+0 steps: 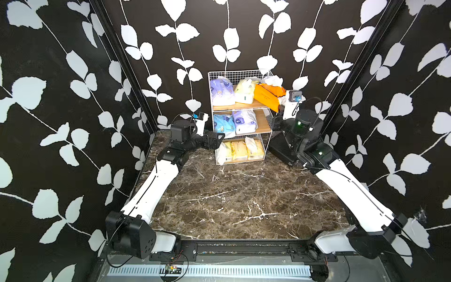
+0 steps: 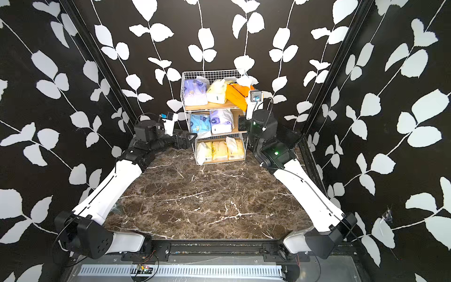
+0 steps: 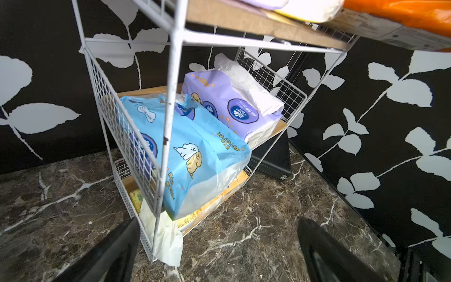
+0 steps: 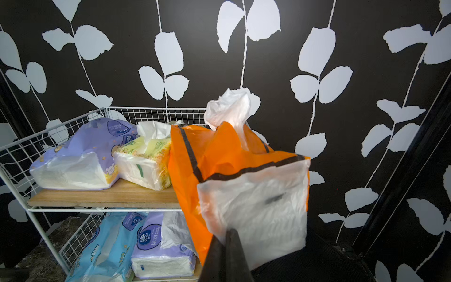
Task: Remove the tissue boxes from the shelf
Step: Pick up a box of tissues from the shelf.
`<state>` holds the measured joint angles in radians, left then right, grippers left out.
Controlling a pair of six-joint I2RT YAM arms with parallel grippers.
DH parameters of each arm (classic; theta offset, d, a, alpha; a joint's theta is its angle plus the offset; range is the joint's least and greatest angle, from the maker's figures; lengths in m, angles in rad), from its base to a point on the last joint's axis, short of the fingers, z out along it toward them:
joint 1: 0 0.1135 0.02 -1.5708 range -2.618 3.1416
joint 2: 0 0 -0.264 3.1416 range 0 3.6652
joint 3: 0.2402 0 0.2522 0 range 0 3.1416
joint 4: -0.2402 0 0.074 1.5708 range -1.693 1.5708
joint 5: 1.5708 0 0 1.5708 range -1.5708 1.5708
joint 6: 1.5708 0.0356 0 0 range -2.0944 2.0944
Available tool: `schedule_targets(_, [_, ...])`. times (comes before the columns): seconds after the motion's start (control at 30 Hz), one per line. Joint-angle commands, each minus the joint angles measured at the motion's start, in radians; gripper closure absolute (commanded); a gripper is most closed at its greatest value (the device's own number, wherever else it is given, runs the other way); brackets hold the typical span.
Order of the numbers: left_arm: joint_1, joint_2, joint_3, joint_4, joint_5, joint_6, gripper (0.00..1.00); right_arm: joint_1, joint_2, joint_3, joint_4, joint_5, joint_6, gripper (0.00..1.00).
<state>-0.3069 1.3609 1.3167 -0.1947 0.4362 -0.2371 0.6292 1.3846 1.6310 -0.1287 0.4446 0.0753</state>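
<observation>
A: Where does the orange pack (image 4: 219, 151) sit against the right gripper (image 4: 228, 234)?

B: Directly ahead of it. In the right wrist view the two black fingers are pressed together on the pack's clear plastic end, pinching the film. The orange body rises beyond them toward 12 o'clock, with a tuft of white tissue at its top.

A: And on the shelf (image 1: 239, 72)?

B: In both top views the pack is tilted at the top tier's 3 o'clock end, jutting past the board's edge (whether its base touches the wood I cannot tell). Beside it toward 9 o'clock lie a pale yellow pack (image 1: 244, 91) and then a lavender pack (image 1: 220, 91).

A: The right arm's pose?

B: It reaches from the 5 o'clock corner of the table (image 1: 244, 200) toward 11 o'clock. The wrist is raised level with the top tier, over the black case (image 1: 280, 146) that lies at the shelf's 3 o'clock side.

A: The left gripper (image 3: 217, 224)?

B: Spread wide, holding nothing. It is raised and level, pointing to 3 o'clock at the shelf's front 8 o'clock corner. Just ahead of it a light blue pack (image 3: 195, 151) bulges out of the middle tier with a second lavender pack (image 3: 227, 102) next to it. Yellow packs (image 1: 240, 150) fill the bottom tier.

A: Its arm?

B: Stretched from the 7 o'clock corner toward 12, then bent at the wrist across to the shelf.
</observation>
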Motion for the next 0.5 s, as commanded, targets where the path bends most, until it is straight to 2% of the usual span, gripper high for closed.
schedule_targets(0.0, [-0.005,-0.044,0.042,0.001,-0.017,-0.117,0.01,-0.004,-0.049,-0.038,0.085,-0.017,-0.003,1.00])
schedule_targets(0.1, [-0.015,-0.076,0.001,0.154,0.026,-0.313,0.01,-0.005,-0.056,-0.041,0.077,-0.014,-0.015,1.00])
schedule_targets(0.17, [-0.035,-0.069,0.015,0.204,0.030,-0.392,0.01,-0.006,-0.055,-0.036,0.071,-0.015,-0.018,1.00])
schedule_targets(0.3, [-0.101,-0.023,0.098,0.210,0.032,-0.439,0.01,-0.009,-0.076,-0.042,0.061,-0.027,-0.026,1.00])
schedule_targets(0.47, [-0.163,0.006,0.115,0.268,0.017,-0.481,0.01,-0.017,-0.102,-0.053,0.037,-0.068,-0.031,1.00])
